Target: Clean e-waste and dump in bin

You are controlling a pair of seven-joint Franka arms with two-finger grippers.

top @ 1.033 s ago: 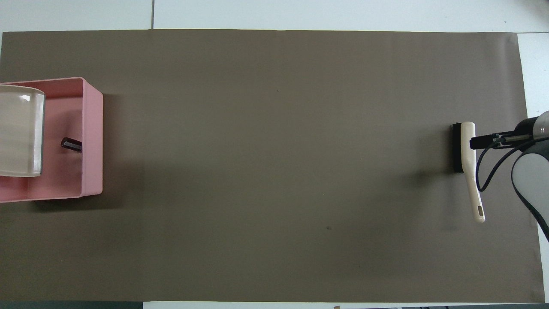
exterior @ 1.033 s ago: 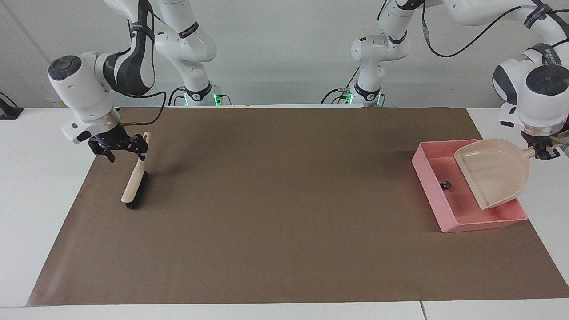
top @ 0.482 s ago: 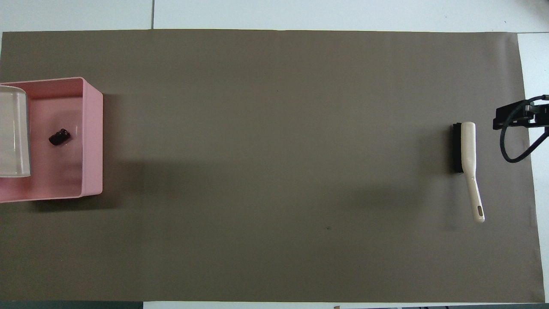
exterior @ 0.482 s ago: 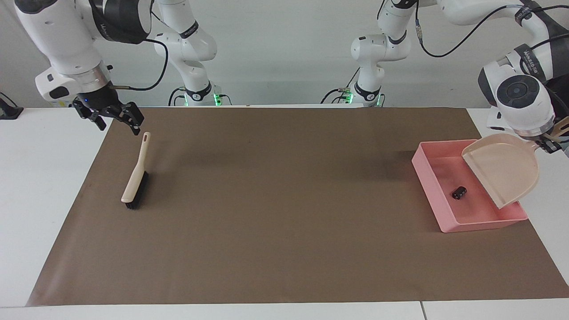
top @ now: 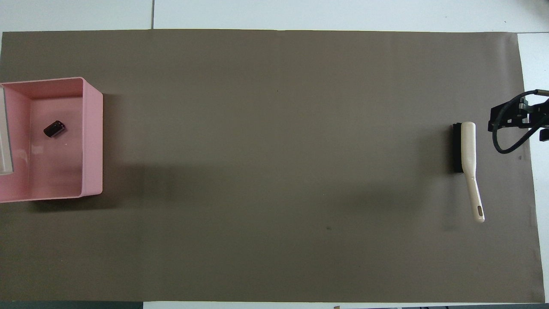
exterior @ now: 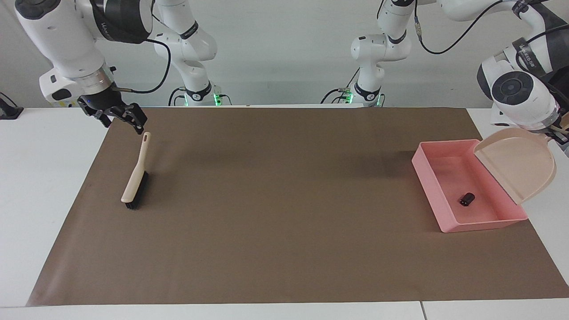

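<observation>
A dark cylinder of e-waste (exterior: 466,198) lies in the pink bin (exterior: 426,171) at the left arm's end of the brown mat; it also shows in the overhead view (top: 54,128) inside the bin (top: 92,137). The white part with a green end is not in view. My left gripper (exterior: 561,132) is shut on the handle of the cream dustpan (exterior: 515,162), which hangs steeply tilted over the bin's outer edge. My right gripper (exterior: 122,122) is open and empty, in the air high above the table by the brush's bristle end.
The cream brush (exterior: 135,175) with black bristles lies on the mat at the right arm's end, handle toward the robots; it also shows in the overhead view (top: 467,159). The brown mat (exterior: 284,213) covers most of the white table.
The right gripper rose higher above the table and left the brush lying. The left gripper lifted and tilted the dustpan off the bin toward the table's end. The dark cylinder rolled farther from the robots.
</observation>
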